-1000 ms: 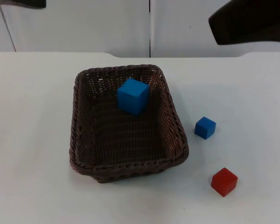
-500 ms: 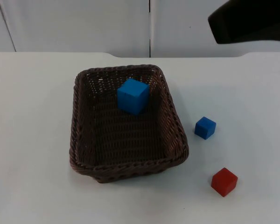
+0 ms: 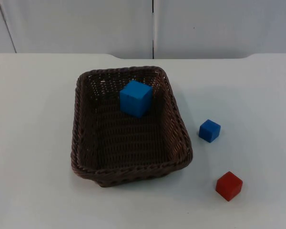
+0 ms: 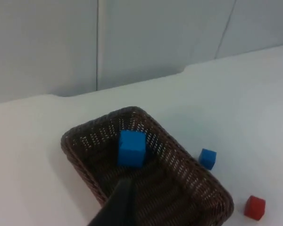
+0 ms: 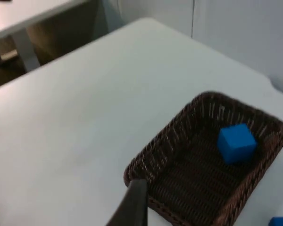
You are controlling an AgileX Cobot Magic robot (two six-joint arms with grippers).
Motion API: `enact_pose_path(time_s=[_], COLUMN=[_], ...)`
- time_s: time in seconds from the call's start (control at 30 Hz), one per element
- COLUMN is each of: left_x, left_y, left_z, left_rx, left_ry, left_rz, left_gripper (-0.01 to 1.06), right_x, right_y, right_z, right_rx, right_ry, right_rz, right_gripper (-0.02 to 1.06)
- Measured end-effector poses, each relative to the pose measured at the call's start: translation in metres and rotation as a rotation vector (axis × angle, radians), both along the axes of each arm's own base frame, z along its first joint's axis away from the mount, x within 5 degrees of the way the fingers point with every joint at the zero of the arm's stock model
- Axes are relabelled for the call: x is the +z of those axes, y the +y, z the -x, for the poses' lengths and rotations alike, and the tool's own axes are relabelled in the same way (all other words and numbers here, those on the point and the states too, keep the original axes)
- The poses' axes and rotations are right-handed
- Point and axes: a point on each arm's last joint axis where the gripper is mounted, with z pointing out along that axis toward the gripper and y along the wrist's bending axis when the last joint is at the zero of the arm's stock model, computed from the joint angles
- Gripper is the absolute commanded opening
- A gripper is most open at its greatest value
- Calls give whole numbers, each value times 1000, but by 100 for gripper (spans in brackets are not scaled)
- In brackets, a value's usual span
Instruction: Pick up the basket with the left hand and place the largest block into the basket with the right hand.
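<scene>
While resting on the table point(image 3: 33, 95), basket point(image 3: 84, 143) with big blue block point(image 3: 135, 98) inside, beyond the left fingertip point(image 4: 118, 207) and the right fingertip point(image 5: 134, 205). Beside the basket, small blue block point(image 3: 209, 130) and red block point(image 3: 229, 185). Cannot tell finger state for either gripper; both empty.

White counter point(image 3: 33, 143), ending at a grey partition wall point(image 3: 86, 24). Directly on it: a dark brown woven basket point(image 3: 81, 143) near the middle; a small blue block point(image 3: 209, 130) just beside the basket's right rim, not touching; a red block point(image 3: 229, 185) nearer the front edge, apart from both.
</scene>
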Motion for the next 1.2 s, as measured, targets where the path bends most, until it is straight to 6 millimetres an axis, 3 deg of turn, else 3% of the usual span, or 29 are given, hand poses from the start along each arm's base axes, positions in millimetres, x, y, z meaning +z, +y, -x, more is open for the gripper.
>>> enact_pose_path(time_s=[0.17,0.43,0.53,1.2], left_x=[-2,-1,-10,-60], left_y=[7,19,23,42], left_z=[11,43,58,90], left_rx=[34,72,84,201], left_ry=[4,-81,-114,-57], left_rz=[-51,-71,-53,-86], left_gripper=[105,105,105,105], right_x=[-3,-30,-39,-58], right_y=[-25,-62,-75,-120], right_z=[22,52,62,96], right_rx=[1,-3,-4,-36], right_ry=[-42,-87,-91,-102], right_rz=[-47,-71,-78,-18], right_gripper=[84,84,84,84])
